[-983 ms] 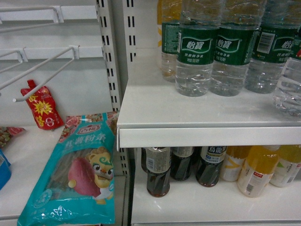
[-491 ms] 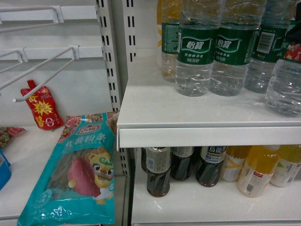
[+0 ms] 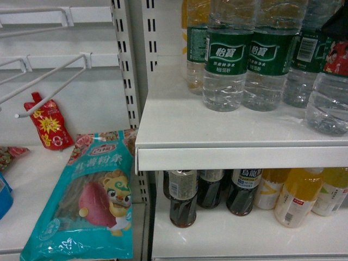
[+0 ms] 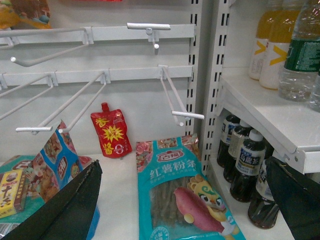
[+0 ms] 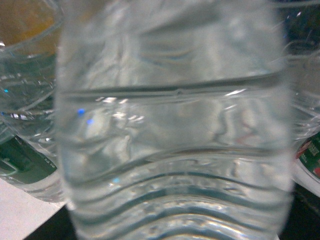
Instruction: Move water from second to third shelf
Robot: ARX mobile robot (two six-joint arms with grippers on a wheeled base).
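1. Shelf (image 3: 217, 136): white upper board that carries the water. The lower board below it holds dark tea bottles (image 3: 182, 201) and yellow juice bottles (image 3: 296, 198).
2. Change: the water bottle (image 3: 329, 103) at the right edge has slid left and come further into head view over the last second, and its red-and-green label now shows. The row of other water bottles (image 3: 228, 60) has not moved. I judge the pick is done and the bottle is being brought in to be placed.
3. Where: the bottle is over the front-right of the upper board, just beside the row. I cannot tell if its base touches the board.
4. Look: clear ribbed plastic, upright, water inside. It fills the right wrist view (image 5: 170, 130), blurred.
5. Right gripper (image 3: 338, 27): only a dark shape at the label. The jaws are not seen, but the bottle moves with the arm, so I judge it clamped on the bottle.
6. Left gripper (image 4: 184, 167): jaws wide apart and holding nothing, hanging over the noodle bag (image 4: 185, 200) in the left bay.
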